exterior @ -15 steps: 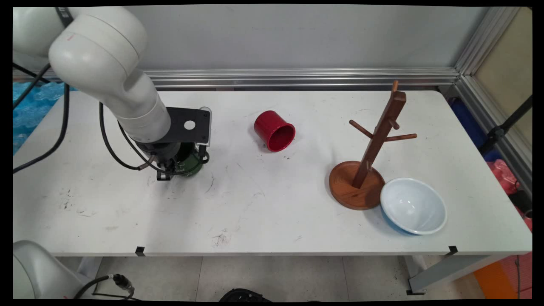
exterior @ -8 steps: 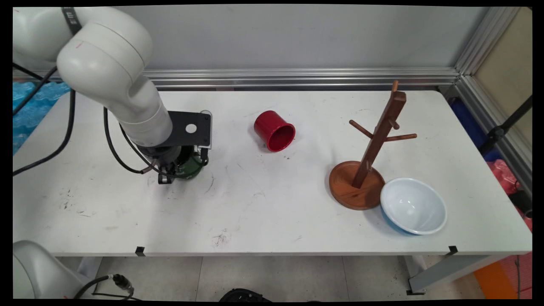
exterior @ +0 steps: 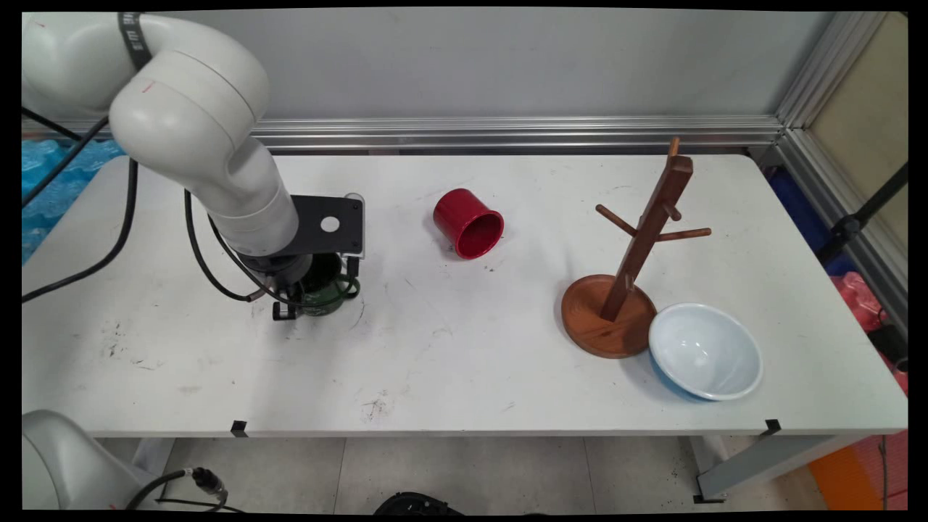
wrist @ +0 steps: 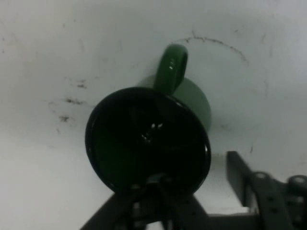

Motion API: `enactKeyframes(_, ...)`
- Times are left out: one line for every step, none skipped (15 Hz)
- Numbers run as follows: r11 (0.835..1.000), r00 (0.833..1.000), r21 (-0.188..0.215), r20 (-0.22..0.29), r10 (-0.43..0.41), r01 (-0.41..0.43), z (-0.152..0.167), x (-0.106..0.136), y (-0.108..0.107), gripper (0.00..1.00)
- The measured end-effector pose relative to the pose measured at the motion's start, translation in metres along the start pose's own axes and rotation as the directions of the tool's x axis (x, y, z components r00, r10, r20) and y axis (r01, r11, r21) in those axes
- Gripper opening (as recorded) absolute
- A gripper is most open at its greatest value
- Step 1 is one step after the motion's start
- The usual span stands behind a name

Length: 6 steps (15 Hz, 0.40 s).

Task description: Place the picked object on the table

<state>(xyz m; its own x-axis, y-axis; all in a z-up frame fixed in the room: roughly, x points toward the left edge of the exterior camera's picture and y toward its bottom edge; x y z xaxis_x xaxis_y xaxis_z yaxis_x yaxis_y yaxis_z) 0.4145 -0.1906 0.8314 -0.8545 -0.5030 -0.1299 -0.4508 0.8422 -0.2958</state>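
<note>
A: From the main view, we see the gripper (exterior: 313, 301) low over the left half of the table (exterior: 449, 362), down on a green mug (exterior: 328, 297). Where does the mug sit?

B: On the left part of the table, well apart from every edge, under the hand. We see bare tabletop in front of it to the near edge, and more bare top to its left.

A: And to the right?

B: A red cup (exterior: 468, 222) lies on its side toward the back, mouth facing the near right, well apart from the mug. Farther right stands a wooden mug tree (exterior: 629, 275), and a pale bowl (exterior: 705, 351) touches its round base, near the front edge. Between mug and tree the top is open.

A: Any writing?

B: We can read none; a dark band rings the arm's upper link, its lettering too small to tell.

A: Now the hand view.

B: The mug (wrist: 148, 139) fills the middle, dark mouth toward us, its handle (wrist: 170, 69) pointing up in the picture. One finger (wrist: 240, 175) stands outside the wall at lower right; the other seems to reach inside the mouth.

A: So we take the gripper (wrist: 192, 196) as clamped on the mug's rim.

B: Scuffed white table lies all round it.
</note>
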Motion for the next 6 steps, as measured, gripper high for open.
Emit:
enactKeyframes(1.000,1.000,-0.002,-0.003,-0.001,0.001,0.0006,0.0010,0.0005,1.00)
enactKeyframes(1.000,1.000,-0.004,-0.007,-0.003,0.003,0.0013,0.0023,0.0008,1.00)
enactKeyframes(1.000,1.000,-0.005,-0.012,-0.004,0.004,0.0018,0.0033,0.0009,1.00)
enactKeyframes(1.000,1.000,-0.006,-0.018,-0.006,0.006,0.0023,0.0047,0.0007,1.00)
enactKeyframes(1.000,1.000,-0.007,-0.025,-0.008,0.008,0.0026,0.0059,0.0004,1.00)
enactKeyframes(1.000,0.999,-0.007,-0.034,-0.010,0.010,0.0026,0.0071,-0.0001,1.00)
